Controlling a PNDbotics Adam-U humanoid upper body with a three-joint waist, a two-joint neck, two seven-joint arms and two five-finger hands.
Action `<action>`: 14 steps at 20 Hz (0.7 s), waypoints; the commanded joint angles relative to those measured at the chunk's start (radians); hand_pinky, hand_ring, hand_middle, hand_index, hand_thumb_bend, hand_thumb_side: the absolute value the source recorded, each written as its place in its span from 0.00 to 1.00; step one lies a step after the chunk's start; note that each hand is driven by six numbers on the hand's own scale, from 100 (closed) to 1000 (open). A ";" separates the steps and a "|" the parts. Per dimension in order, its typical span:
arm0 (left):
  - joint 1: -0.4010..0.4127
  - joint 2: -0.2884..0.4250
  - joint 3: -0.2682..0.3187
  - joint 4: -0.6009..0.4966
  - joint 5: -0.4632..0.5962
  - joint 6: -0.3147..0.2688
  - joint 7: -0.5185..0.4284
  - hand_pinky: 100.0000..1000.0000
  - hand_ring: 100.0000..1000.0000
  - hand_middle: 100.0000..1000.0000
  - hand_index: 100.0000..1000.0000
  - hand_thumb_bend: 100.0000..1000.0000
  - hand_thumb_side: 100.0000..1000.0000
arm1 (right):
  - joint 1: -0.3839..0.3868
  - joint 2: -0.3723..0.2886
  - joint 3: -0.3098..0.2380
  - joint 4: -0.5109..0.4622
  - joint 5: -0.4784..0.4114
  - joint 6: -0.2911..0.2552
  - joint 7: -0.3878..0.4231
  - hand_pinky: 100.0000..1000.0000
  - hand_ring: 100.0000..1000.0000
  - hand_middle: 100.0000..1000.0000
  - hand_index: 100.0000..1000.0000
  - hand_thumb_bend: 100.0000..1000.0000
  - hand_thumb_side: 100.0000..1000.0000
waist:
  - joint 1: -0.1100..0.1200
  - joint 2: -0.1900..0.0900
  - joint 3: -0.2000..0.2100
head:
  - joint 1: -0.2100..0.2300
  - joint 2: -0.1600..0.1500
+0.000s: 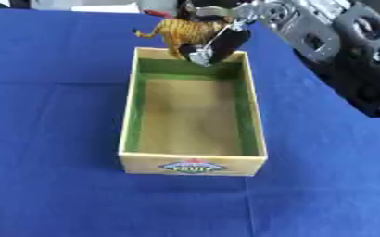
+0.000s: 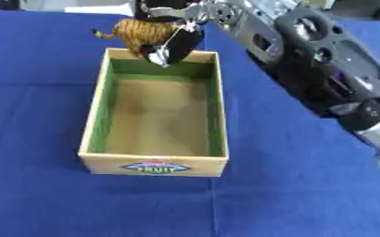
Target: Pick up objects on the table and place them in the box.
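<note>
A striped orange toy tiger [image 1: 177, 31] hangs over the far rim of the box, its tail pointing left. My right hand [image 1: 218, 44] comes in from the upper right with its black fingers curled round the tiger's right side. The open wooden box [image 1: 131, 120] with a green inner lining and a fruit label on its near wall stands in the middle of the blue table. Its floor holds nothing that I can see. My left hand shows in neither view.
My right arm [image 2: 323, 60] stretches along the right side of the table, above the blue cloth [image 2: 31, 139]. Pale things lie at the table's far edge, too blurred to make out.
</note>
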 commanded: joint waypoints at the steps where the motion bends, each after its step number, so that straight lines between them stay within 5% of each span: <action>1: -0.011 0.009 -0.002 -0.017 0.002 -0.002 -0.004 0.44 0.50 0.49 0.67 0.00 0.41 | -0.012 0.013 0.004 0.029 0.023 -0.006 0.014 0.73 0.65 0.39 0.49 0.00 0.46 | 0.004 -0.016 0.004 | -0.003 0.003; 14: -0.014 0.012 -0.003 -0.017 0.002 -0.003 -0.004 0.44 0.50 0.49 0.67 0.00 0.41 | 0.009 0.023 0.067 0.073 0.023 -0.071 0.105 0.73 0.69 0.42 0.54 0.00 0.48 | -0.007 -0.014 0.008 | -0.003 0.003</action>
